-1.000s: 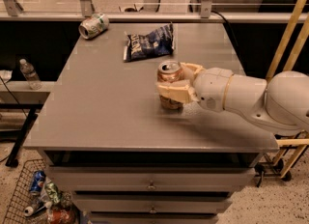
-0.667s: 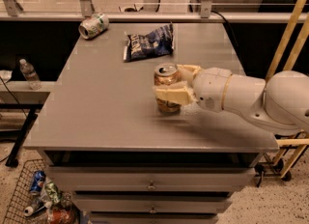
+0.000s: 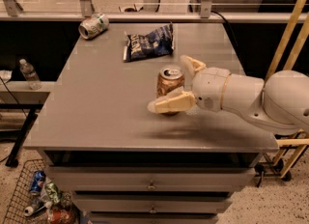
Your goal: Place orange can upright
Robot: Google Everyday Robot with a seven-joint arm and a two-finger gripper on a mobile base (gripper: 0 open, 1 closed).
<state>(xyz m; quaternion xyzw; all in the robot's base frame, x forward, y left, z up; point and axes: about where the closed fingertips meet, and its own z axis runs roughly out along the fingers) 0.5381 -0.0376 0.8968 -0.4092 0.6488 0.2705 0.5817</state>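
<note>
The orange can (image 3: pixel 170 79) stands upright on the grey table (image 3: pixel 101 102), right of its middle, silver top with pull tab facing up. My gripper (image 3: pixel 169 84) reaches in from the right and straddles the can. One pale finger (image 3: pixel 170 104) lies in front of the can's lower part. The other finger (image 3: pixel 193 65) is behind it to the right, apart from the can. The jaws stand open around the can.
A dark blue chip bag (image 3: pixel 147 44) lies behind the can. A white and green can (image 3: pixel 93 26) lies on its side at the far left corner. Drawers sit under the table front. A wire basket with cans (image 3: pixel 41 196) stands on the floor at lower left.
The fingers, shut on the can earlier, have spread apart. The can stays upright in about the same spot on the table.
</note>
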